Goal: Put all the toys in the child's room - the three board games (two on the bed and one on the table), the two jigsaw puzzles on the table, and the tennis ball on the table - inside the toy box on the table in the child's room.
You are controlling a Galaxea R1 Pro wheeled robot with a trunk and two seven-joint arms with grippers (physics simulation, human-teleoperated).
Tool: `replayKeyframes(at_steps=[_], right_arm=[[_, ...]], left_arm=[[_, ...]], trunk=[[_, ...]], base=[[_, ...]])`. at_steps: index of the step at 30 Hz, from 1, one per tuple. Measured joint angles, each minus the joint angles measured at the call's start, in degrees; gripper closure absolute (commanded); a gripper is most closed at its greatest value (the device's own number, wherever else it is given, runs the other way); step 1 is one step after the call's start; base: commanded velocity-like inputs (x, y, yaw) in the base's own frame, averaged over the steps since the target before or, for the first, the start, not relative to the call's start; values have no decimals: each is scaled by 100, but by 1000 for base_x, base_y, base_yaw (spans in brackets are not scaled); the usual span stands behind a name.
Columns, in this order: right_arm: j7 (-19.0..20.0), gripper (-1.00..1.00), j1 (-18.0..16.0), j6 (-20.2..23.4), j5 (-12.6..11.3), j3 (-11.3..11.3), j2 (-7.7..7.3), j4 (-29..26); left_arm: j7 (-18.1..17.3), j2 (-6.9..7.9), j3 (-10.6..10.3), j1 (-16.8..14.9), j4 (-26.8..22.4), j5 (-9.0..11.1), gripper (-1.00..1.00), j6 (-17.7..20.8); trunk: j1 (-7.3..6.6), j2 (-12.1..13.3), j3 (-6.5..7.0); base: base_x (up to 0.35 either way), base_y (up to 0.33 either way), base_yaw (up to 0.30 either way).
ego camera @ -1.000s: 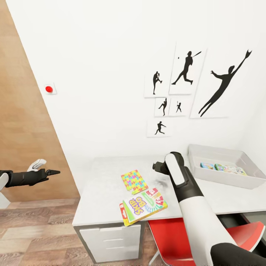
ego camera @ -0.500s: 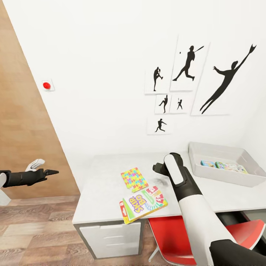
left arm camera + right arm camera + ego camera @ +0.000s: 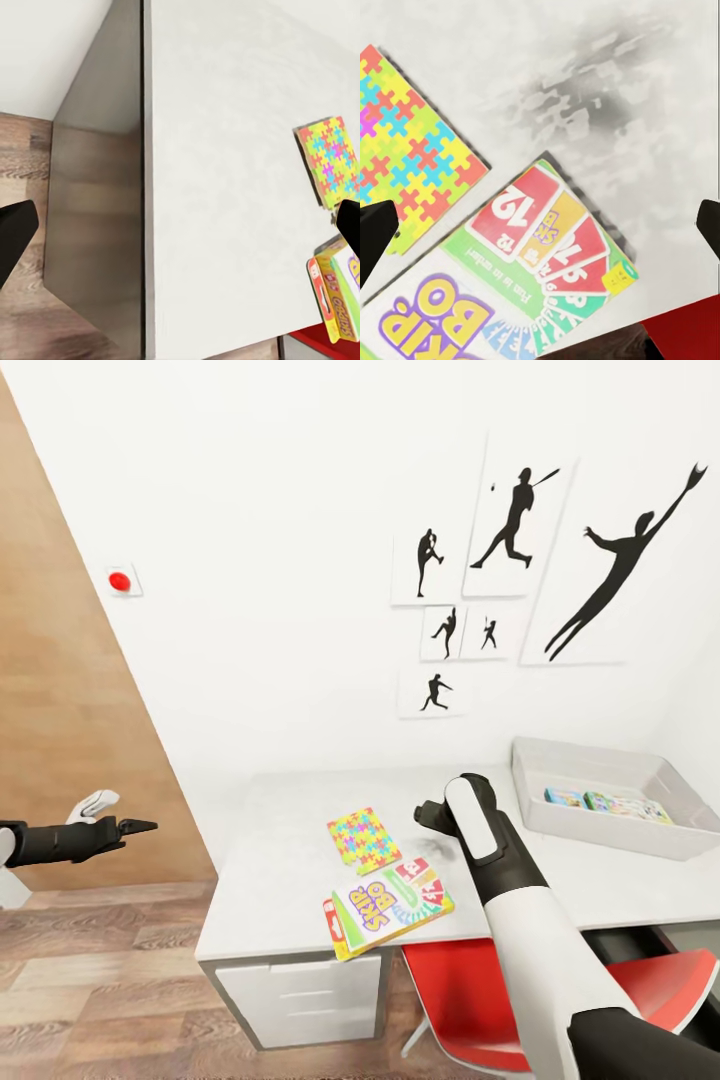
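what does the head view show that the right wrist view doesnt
Head view alone: the toy box at the table's far right with small boxes inside, the red chair, the baseball silhouettes on the wall, the wood floor, and the left gripper held out beside the table. Right wrist view alone: a close look at the printed cards on the Skip-Bo box. Both: that box, the jigsaw puzzle beside it, and the white table.

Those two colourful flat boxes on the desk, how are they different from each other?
The jigsaw puzzle box is smaller, covered in bright puzzle pieces, and lies farther from the table's front edge. The Skip-Bo game box is bigger, shows numbered cards and lettering, and slightly overhangs that edge. Both lie flat on the white table, close together but not touching.
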Motion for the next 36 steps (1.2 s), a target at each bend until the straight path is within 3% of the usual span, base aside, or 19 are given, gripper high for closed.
replayKeyframes(at_steps=[9, 36], right_arm=[[5, -100, 0, 1, -8, -5, -65, 107], [26, -100, 0, -140, -2, 2, -75, 186]], left_arm=[[-2, 3, 0, 0, 0, 0, -100, 0], [-3, 2, 0, 0, 0, 2, -100, 0]], trunk=[[0, 0, -85], [0, -1, -341]], base=[[0, 0, 0], [0, 60, 0]])
